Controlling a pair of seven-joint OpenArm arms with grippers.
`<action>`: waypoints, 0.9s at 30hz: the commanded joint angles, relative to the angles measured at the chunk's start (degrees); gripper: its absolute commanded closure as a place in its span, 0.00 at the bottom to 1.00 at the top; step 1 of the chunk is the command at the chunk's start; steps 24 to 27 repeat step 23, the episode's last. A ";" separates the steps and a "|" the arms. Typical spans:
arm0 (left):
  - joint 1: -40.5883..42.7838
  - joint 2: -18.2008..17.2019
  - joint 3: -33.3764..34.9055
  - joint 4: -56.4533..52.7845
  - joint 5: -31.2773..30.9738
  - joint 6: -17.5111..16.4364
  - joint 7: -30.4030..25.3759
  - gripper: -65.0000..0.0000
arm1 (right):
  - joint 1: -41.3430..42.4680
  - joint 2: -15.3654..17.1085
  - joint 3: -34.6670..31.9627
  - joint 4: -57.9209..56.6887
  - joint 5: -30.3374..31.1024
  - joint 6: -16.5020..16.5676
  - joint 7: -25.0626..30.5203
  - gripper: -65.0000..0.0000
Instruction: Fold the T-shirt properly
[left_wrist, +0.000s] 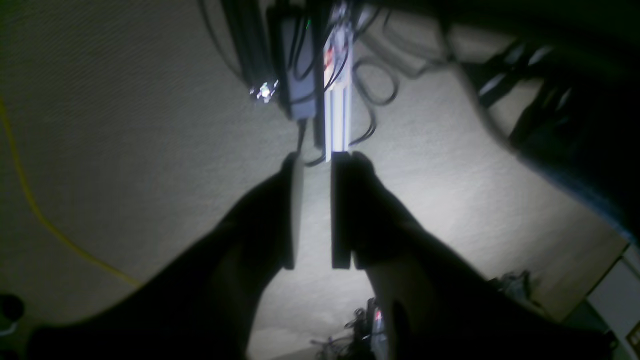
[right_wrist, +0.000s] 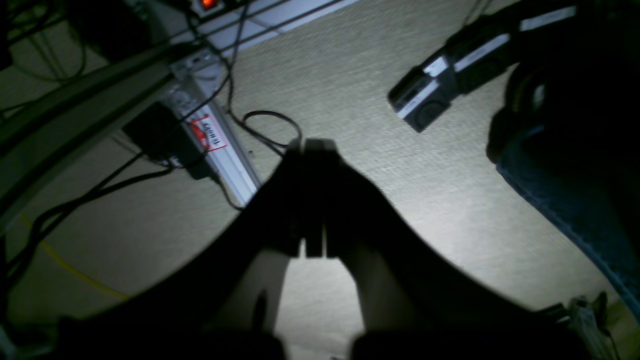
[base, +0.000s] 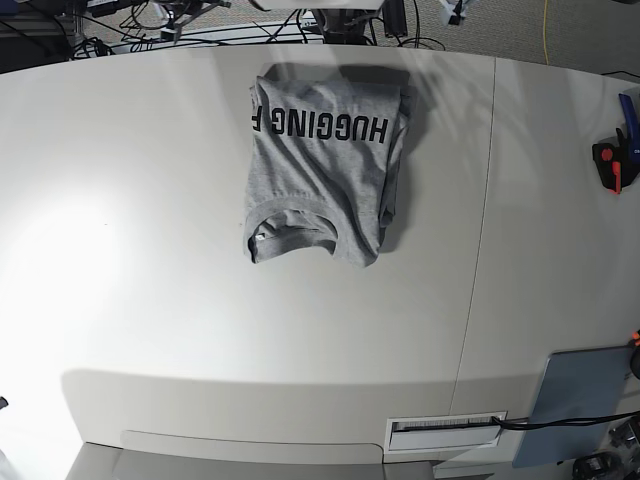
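The heather-grey T-shirt (base: 320, 170) lies folded into a compact rectangle at the back middle of the white table (base: 150, 260). Its ribbed neck (base: 295, 222) faces the front, and the black print "HUGGING F" (base: 320, 125) reads upside down along the far edge. No arm shows in the base view. In the left wrist view my left gripper (left_wrist: 317, 160) hangs over beige carpet, a narrow gap between its dark fingers and nothing in it. In the right wrist view my right gripper (right_wrist: 312, 146) is shut, fingers pressed together and empty, also over carpet.
An aluminium rail (left_wrist: 337, 100) with black cables and a power brick runs under both grippers. A yellow cable (left_wrist: 30, 200) crosses the carpet. Blue fabric (right_wrist: 565, 200) fills the right side. A black-and-red tool (base: 610, 165) and a grey pad (base: 580, 400) sit at the table's right.
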 joint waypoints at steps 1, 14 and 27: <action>0.24 0.11 0.04 0.02 -0.04 0.46 0.26 0.82 | -0.33 0.90 0.02 0.11 0.11 -0.07 0.42 1.00; -1.25 6.38 0.04 -0.11 2.32 7.65 0.22 0.82 | -0.33 5.07 -15.82 2.38 0.13 2.03 2.75 1.00; -1.11 6.80 -4.09 -0.11 4.02 7.58 0.22 0.82 | -0.35 5.09 -16.39 2.75 0.13 2.01 2.97 1.00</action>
